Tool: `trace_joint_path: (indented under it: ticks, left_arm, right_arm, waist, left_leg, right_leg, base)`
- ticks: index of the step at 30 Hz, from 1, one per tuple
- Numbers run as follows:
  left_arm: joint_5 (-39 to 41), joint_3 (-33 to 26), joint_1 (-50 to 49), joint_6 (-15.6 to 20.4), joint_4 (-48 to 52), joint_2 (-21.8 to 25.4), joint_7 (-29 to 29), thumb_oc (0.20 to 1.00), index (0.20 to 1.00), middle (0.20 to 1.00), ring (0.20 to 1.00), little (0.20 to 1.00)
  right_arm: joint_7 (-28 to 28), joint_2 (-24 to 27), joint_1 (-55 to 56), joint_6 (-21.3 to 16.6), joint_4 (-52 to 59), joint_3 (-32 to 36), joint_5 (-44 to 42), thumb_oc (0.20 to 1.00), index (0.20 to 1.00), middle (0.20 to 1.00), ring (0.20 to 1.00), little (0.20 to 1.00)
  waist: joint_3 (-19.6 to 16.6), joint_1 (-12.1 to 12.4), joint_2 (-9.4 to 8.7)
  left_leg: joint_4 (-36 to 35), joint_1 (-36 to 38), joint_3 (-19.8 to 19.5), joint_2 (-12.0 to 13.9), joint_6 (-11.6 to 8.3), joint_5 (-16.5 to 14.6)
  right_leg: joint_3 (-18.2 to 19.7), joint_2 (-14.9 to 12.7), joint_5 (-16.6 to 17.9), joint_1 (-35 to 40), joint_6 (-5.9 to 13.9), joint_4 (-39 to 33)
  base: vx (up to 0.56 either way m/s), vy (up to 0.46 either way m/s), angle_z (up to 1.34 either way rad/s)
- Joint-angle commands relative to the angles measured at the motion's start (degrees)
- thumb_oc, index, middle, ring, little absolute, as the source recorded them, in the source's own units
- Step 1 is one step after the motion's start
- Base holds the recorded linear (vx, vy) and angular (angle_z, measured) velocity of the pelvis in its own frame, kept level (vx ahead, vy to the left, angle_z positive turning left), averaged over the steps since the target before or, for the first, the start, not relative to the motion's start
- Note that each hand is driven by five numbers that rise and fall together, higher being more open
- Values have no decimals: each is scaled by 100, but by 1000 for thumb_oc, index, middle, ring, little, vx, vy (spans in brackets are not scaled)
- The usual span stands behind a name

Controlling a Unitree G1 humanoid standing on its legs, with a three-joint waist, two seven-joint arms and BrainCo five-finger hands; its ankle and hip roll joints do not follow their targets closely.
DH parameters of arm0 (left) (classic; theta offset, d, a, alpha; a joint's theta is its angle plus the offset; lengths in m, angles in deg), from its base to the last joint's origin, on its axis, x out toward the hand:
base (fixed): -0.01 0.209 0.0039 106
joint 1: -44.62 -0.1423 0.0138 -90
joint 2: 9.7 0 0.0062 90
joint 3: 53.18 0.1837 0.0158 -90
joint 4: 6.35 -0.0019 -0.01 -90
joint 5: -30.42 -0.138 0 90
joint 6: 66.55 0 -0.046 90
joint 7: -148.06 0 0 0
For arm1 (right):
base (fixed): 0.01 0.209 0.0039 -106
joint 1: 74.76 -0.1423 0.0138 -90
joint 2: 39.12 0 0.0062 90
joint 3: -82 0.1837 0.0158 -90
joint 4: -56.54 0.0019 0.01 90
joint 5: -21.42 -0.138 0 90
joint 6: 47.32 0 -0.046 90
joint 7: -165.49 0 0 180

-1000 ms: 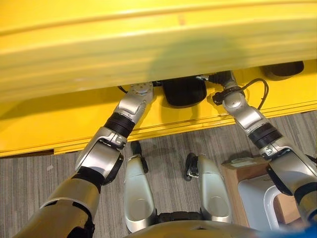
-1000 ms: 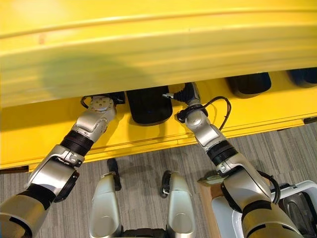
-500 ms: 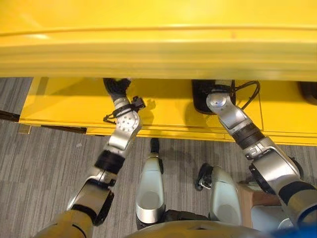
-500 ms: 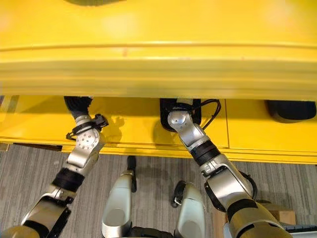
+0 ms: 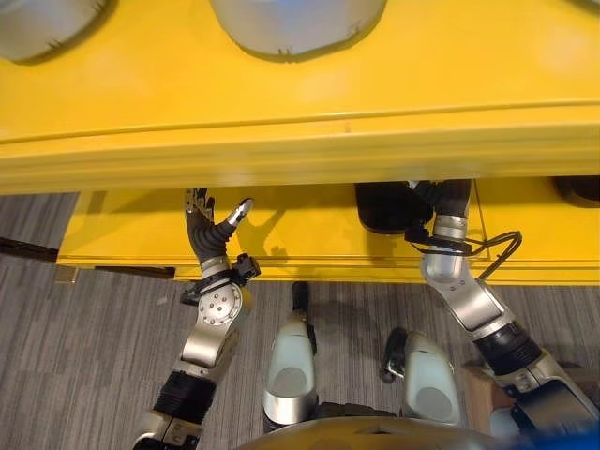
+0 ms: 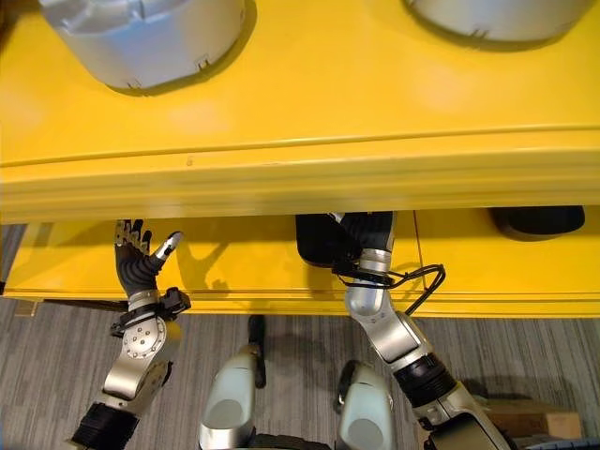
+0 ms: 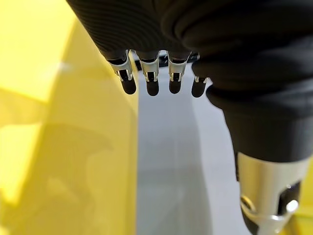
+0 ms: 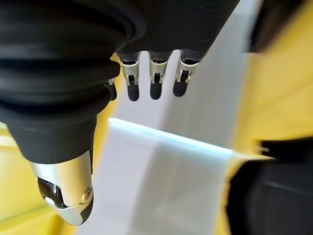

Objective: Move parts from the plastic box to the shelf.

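A yellow shelf [image 5: 300, 150] with two tiers spans the view. My left hand [image 5: 208, 230] stands open in front of the lower tier [image 5: 309, 234], its fingers [image 7: 151, 81] straight and spread, holding nothing. My right hand [image 5: 448, 199] reaches under the upper tier's front edge, right beside a black part [image 5: 382, 206] lying on the lower tier. In the right wrist view its fingers [image 8: 154, 81] are straight and empty, with the black part [image 8: 274, 196] off to one side. Large silver-grey parts [image 6: 141, 42] rest on the upper tier.
A second black part [image 6: 539, 220] lies further right on the lower tier. Another silver-grey part [image 6: 497, 14] sits at the upper tier's right. A brown wooden corner [image 6: 525, 417] shows at the lower right over grey striped carpet [image 5: 84, 319].
The camera has tilted up, bringing the upper tier's grey parts into view. My left hand has come out from under the upper tier. My right hand stays by the black part.
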Motion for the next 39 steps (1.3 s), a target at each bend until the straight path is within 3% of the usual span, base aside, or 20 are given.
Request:
trace_joint_path:
  ticks: [1,5,7,8,9,11,12,13,14,16,19,20,21,25,28,29,32,35,39]
  left_arm:
    - [182,-34,314,319,291,286,-284,1000,1000,1000,1000,1000]
    - [193,88,379,169,466,308,-246,1000,1000,1000,1000,1000]
    - [212,93,371,85,449,253,-350,1000,1000,1000,1000,1000]
    - [284,110,388,-31,421,213,-454,1000,1000,1000,1000,1000]
    - [304,137,403,-79,410,224,-487,1000,1000,1000,1000,1000]
    - [315,215,524,-301,423,251,-641,1000,1000,1000,1000,1000]
    - [334,223,540,-333,430,257,-678,1000,1000,1000,1000,1000]
    - [371,262,598,-445,473,281,-753,1000,1000,1000,1000,1000]
    - [362,339,645,-586,519,324,-878,1000,1000,1000,1000,1000]
    - [279,438,617,-640,541,349,-957,1000,1000,1000,1000,1000]
    - [226,493,487,-698,592,393,-880,1000,1000,1000,1000,1000]
    - [236,463,413,-727,630,446,-796,1000,1000,1000,1000,1000]
    - [344,360,300,-642,564,563,-580,1000,1000,1000,1000,1000]
    - [459,16,88,-448,376,638,-761,1000,1000,1000,1000,1000]
    - [379,-160,2,-195,328,651,-852,1000,1000,1000,1000,1000]
    - [414,-273,4,-78,321,667,-756,1000,1000,1000,1000,1000]
    - [555,-494,-125,97,341,632,-523,1000,1000,1000,1000,1000]
    - [804,-769,-299,109,562,640,-438,1000,1000,1000,1000,1000]
    - [876,-961,-450,54,683,729,-673,1000,1000,1000,1000,1000]
  right_arm:
    - [-13,-128,-696,-290,299,40,244,1000,1000,1000,1000,1000]
    - [-427,17,-644,-184,504,60,20,1000,1000,1000,1000,1000]
    - [-761,117,-425,-265,683,121,-54,1000,1000,1000,1000,1000]
    - [-941,232,-193,-409,906,207,9,1000,1000,1000,1000,1000]
    - [-983,268,-58,-480,1021,265,33,1000,1000,1000,1000,1000]
    - [-1097,342,304,-543,1316,456,162,1000,1000,1000,1000,1000]
    - [-1119,354,349,-547,1351,488,177,1000,1000,1000,1000,1000]
    - [-1203,390,451,-561,1450,569,220,1000,1000,1000,1000,1000]
    - [-1428,405,621,-507,1669,638,258,1000,1000,1000,1000,1000]
    - [-1708,450,781,-422,1831,609,219,1000,1000,1000,1000,1000]
    - [-2099,517,856,-331,1908,478,72,1000,1000,1000,1000,1000]
    - [-2397,565,846,-379,1889,400,-41,1000,1000,1000,1000,1000]
    - [-2616,721,895,-500,1866,203,-129,1000,1000,1000,1000,1000]
    - [-3169,980,1173,-574,1978,53,-423,1000,1000,1000,1000,1000]
    - [-3422,1120,1175,-724,1983,-11,-373,1000,1000,1000,1000,1000]
    - [-3620,1211,1108,-851,1893,-73,-305,1000,1000,1000,1000,1000]
    - [-3991,1351,836,-1107,1735,-218,-116,1000,1000,1000,1000,1000]
    - [-4302,1563,508,-962,1788,-282,46,1000,1000,1000,1000,1000]
    - [-4693,1843,399,-1069,1857,-250,261,1000,1000,1000,1000,1000]
  waist:
    - [-170,-284,-624]
    - [-287,-443,-805]
    - [-474,-585,-743]
    - [-629,-666,-661]
    - [-665,-718,-658]
    - [-705,-880,-724]
    - [-712,-887,-732]
    - [-715,-912,-776]
    - [-746,-901,-843]
    - [-793,-895,-897]
    - [-791,-819,-929]
    - [-773,-783,-922]
    - [-772,-755,-869]
    - [-831,-691,-786]
    - [-812,-596,-889]
    - [-755,-542,-1094]
    - [-583,-425,-1213]
    - [-463,-351,-1233]
    - [-396,-308,-1295]
  left_leg:
    - [1546,180,451,-329,-330,-382]
    - [3186,291,496,-562,-265,-728]
    - [2750,806,522,-852,-257,-893]
    - [1837,1162,456,-1151,-195,-1105]
    - [1526,1233,482,-1216,-128,-1259]
    - [1102,1262,510,-1306,39,-1473]
    - [1066,1261,514,-1326,66,-1480]
    - [982,1263,519,-1390,127,-1521]
    - [750,1269,536,-1458,214,-1493]
    - [587,1303,608,-1454,253,-1444]
    - [424,1408,952,-1363,254,-1416]
    - [344,1432,1113,-1300,250,-1362]
    - [189,1412,1237,-1212,274,-1179]
    - [131,1139,1128,-1063,332,-817]
    - [372,695,1049,-1027,345,-723]
    - [764,321,1077,-994,215,-843]
    - [1186,-50,1133,-666,9,-723]
    - [1095,-57,1209,-343,-170,-504]
    - [912,18,1252,-158,-301,-339]
  right_leg:
    - [243,177,439,325,264,-899]
    - [316,195,603,331,179,-1269]
    - [333,259,708,237,252,-1404]
    - [327,262,847,86,395,-1457]
    - [322,206,947,-7,472,-1465]
    - [521,-39,1433,-292,765,-1655]
    - [560,-74,1502,-316,811,-1700]
    - [656,-255,1744,-358,985,-1870]
    - [826,-598,2203,-362,1197,-2205]
    - [890,-772,2493,-333,1334,-2458]
    - [523,-889,2657,-350,1411,-2430]
    - [327,-885,2576,-388,1402,-2231]
    - [186,-746,2236,-409,1313,-1727]
    - [304,-159,1083,-151,1003,-646]
    - [533,109,550,134,842,-494]
    - [571,178,393,579,747,-1264]
    - [513,147,449,826,665,-1774]
    - [341,146,594,806,607,-2037]
    - [143,188,600,633,547,-1926]
  base:
    - [-209,35,59]
    - [-235,127,13]
    - [-201,417,3]
    - [-139,444,-3]
    - [-186,476,6]
    - [-159,280,12]
    - [-149,211,12]
    - [-174,195,-1]
    - [-176,173,-19]
    - [-153,96,-20]
    - [-156,55,-24]
    - [-360,87,-69]
    - [-347,54,-82]
    - [-190,-30,-56]
    - [-226,-150,-14]
    - [-233,-248,-3]
    - [-179,-165,-49]
    - [-168,-128,-76]
    - [-93,-123,15]
